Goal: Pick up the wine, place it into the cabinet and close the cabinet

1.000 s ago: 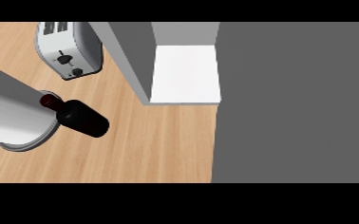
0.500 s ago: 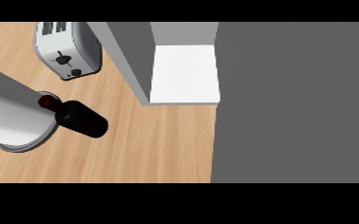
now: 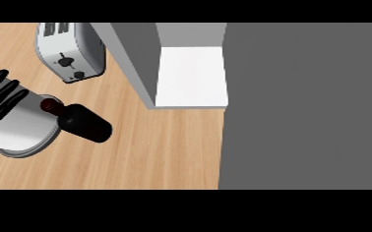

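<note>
The bare white cabinet shelf (image 3: 190,76) opens toward the bench (image 3: 160,152). Entry is bounded on the left by the grey cabinet wall (image 3: 134,59) and on the right by a large grey panel (image 3: 298,108), which also limits the bench along its right side. The toaster (image 3: 71,51) stands just beside the cabinet wall and blocks the upper-left corner. The wine bottle (image 3: 85,123) and a grey-white object on a round base occupy the left edge, with the left hand (image 3: 9,91), fingers straight, above them. Bare bench between the wine bottle and the grey panel leaves a passage to the shelf.

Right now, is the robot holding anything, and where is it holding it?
Nothing is held. The left hand shows straight fingers beside the dark wine bottle, not curled round it.
</note>
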`<action>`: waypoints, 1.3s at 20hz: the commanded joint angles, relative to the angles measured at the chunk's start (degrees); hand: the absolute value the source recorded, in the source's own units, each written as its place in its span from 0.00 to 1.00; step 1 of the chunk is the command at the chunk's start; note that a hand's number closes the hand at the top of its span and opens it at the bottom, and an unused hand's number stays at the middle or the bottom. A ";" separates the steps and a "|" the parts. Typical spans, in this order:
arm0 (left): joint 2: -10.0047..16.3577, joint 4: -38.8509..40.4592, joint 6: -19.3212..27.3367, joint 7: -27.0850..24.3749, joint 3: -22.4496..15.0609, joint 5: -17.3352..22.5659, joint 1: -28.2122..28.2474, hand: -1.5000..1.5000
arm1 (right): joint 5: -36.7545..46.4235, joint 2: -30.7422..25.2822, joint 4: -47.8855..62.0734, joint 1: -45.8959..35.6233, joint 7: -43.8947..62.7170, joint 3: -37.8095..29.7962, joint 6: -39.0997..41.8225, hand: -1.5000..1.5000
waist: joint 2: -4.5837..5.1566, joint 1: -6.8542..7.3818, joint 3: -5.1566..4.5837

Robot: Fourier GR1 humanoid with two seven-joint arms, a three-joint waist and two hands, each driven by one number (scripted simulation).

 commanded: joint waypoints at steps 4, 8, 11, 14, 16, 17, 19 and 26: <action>-1.19 13.80 -5.86 -4.41 0.39 -6.72 -5.56 0.00 | -4.32 -0.55 -8.43 0.45 4.71 -1.09 -0.50 0.00 | 0.11 -0.38 -0.01; -6.90 14.87 -5.25 -10.80 -1.26 -17.75 -6.76 0.00 | -4.64 0.03 -8.36 -2.07 6.37 -1.63 -2.14 0.00 | 0.11 -0.45 -0.03; -4.93 19.35 -8.81 -14.00 1.75 -18.33 -5.44 0.00 | -5.98 -1.18 -10.17 0.78 5.63 -3.62 0.10 0.00 | 0.04 -0.28 0.00; -5.40 24.83 -10.09 -18.89 2.43 -23.30 -8.20 0.00 | -7.30 -1.03 -8.94 -0.87 6.52 -4.79 -0.17 0.00 | 0.11 -0.64 -0.02; -3.03 24.10 -9.30 -15.49 2.30 -20.21 -8.86 0.00 | -1.52 1.09 -8.76 -3.20 7.73 -0.06 -2.62 0.00 | 0.03 -0.02 0.00; -5.28 25.63 -9.99 -19.68 1.78 -24.85 -8.86 0.00 | -5.80 -1.12 -7.35 -6.32 8.55 -4.61 -1.92 0.00 | 0.09 -0.14 -0.02; -6.23 27.79 -12.80 -22.18 1.08 -26.85 -7.07 0.00 | -4.06 0.09 -5.52 -3.90 6.27 -1.94 -0.31 0.00 | 0.13 -0.13 -0.03; -4.90 35.83 -13.40 -26.88 1.71 -31.68 -11.92 0.00 | -3.16 1.63 -6.43 -0.78 3.47 -1.61 0.50 0.00 | 0.21 -0.71 -0.04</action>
